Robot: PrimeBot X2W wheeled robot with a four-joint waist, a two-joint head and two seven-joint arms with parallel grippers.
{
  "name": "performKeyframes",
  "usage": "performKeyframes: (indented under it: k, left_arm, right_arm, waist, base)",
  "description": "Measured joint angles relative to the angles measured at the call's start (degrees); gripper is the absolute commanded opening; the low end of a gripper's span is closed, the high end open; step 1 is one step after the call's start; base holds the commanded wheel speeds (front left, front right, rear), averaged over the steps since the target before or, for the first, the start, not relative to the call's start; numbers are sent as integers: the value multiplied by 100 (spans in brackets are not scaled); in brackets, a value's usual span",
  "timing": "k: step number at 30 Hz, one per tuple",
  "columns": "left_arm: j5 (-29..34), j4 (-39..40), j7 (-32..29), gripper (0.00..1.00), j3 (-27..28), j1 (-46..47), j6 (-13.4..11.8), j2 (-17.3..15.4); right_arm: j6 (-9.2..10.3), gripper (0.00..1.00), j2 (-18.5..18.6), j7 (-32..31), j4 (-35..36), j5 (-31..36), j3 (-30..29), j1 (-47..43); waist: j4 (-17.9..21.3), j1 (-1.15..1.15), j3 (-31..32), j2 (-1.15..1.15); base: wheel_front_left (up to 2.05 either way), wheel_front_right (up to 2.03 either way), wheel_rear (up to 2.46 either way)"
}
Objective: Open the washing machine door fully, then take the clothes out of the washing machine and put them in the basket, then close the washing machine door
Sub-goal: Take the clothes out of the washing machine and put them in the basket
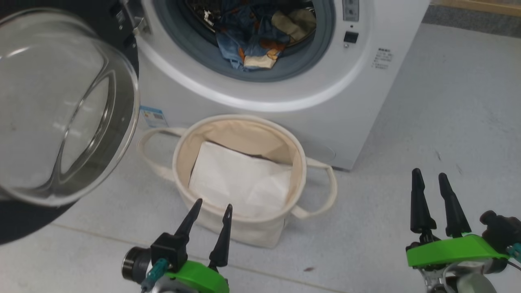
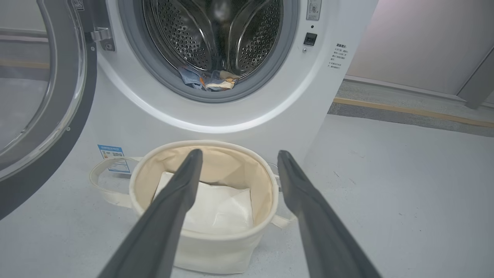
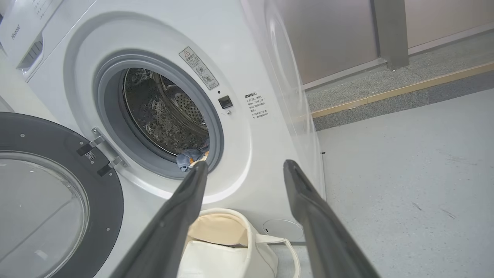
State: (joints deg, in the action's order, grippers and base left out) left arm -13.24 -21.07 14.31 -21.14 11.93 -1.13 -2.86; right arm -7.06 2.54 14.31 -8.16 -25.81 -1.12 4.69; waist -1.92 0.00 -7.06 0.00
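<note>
Clothes [image 1: 252,44] piled at washing machine [image 1: 358,101] mouth, basket [image 1: 244,234] below it; left fingers [image 1: 189,221], right fingers [image 1: 419,203] wide open, empty. Risk: loose pinch drops garment on floor [image 1: 427,101].

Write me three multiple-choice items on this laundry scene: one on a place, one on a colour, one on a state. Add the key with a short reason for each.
1. Where does the basket stand?
A. On the floor before the washing machine
B. On top of the washer
C. Inside the drum

2. What colour is the sheet in the basket?
A. Blue
B. White
C. Black

3. How is the washing machine door?
A. Shut
B. Swung open
C. Lying flat on the floor

Key:
1 A: it sits on the grey floor, below the drum mouth.
2 B: a plain white sheet lies inside.
3 B: the door stands swung out, leaving the drum mouth uncovered.
</note>
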Motion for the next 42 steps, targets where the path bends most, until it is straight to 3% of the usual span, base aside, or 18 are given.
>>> performKeyframes:
  k: [14,42]
  left_arm:
    - [356,108,1,100,-41,111,56,3]
    - [298,187,1,100,7,108,-88,5]
  right_arm:
    - [0,100,-1,0,63,-105,100,99]
    - [0,100,0,0,-153,-93,352,90]
  waist:
    - [-36,0,-6,0]
    - [-29,0,-102,0]
  base:
    - [162,-155,-7]
    - [5,-5,0]
